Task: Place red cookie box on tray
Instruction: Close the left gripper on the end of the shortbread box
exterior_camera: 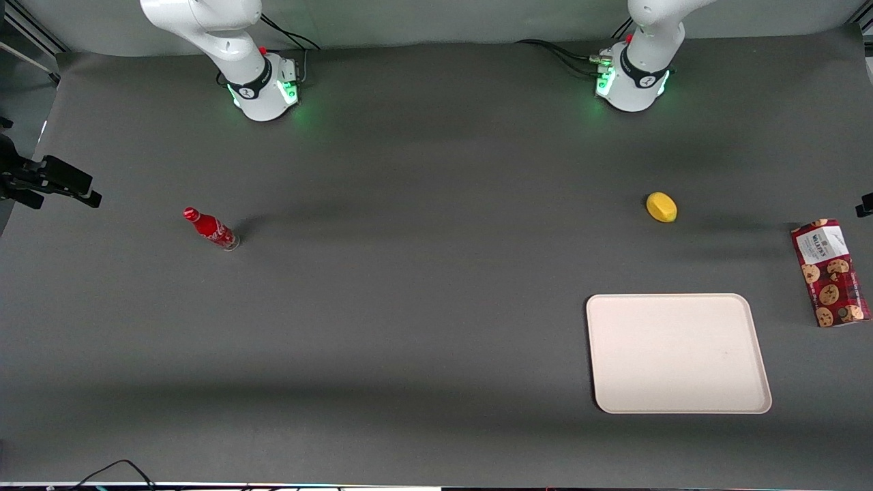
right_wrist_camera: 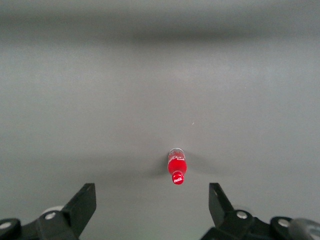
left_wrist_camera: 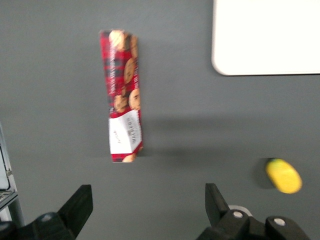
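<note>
The red cookie box (exterior_camera: 830,273) lies flat on the dark table at the working arm's end, beside the tray (exterior_camera: 678,353) and apart from it, its white label end farther from the front camera. The cream tray has nothing on it. In the left wrist view my gripper (left_wrist_camera: 148,200) hangs high above the table, open, with only bare table between its fingers. The red cookie box (left_wrist_camera: 123,95) and a corner of the tray (left_wrist_camera: 267,37) lie below it, well clear of the fingertips. The gripper itself is almost wholly out of the front view.
A yellow lemon (exterior_camera: 661,206) sits farther from the front camera than the tray, also seen as the lemon (left_wrist_camera: 283,175) near one finger. A small red bottle (exterior_camera: 210,228) stands toward the parked arm's end. The cookie box is close to the table's edge.
</note>
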Robot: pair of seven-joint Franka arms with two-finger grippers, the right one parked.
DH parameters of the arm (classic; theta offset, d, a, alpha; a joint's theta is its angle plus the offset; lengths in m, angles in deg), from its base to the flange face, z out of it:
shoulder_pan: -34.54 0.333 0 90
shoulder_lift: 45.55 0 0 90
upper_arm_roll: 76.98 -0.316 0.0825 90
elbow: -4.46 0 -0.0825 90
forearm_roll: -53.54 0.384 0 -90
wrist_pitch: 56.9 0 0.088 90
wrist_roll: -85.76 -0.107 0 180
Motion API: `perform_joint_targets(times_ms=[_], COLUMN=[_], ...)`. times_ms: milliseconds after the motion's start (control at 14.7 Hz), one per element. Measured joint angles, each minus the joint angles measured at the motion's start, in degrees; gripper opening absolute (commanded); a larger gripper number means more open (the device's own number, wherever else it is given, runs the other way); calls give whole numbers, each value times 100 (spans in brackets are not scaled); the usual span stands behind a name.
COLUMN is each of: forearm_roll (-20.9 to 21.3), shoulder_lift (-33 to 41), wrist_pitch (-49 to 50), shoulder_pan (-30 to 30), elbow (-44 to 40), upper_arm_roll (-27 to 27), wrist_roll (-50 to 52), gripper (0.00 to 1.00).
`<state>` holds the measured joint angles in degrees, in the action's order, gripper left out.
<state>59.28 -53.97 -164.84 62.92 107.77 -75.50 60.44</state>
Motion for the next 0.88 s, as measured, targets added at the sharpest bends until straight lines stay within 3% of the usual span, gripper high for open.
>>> perform_joint_targets(times_ms=[340,680,884], forearm_roll=[-15,-407,-438], shoulder_lift=[-834,-1546,-1842], wrist_pitch=[-1171,-1893,-2249], shoulder_pan=[628,666,668], elbow=[104,106,102], upper_arm_roll=[11,46,47], wrist_roll=[-628,-523,-487], gripper=[100,100,100])
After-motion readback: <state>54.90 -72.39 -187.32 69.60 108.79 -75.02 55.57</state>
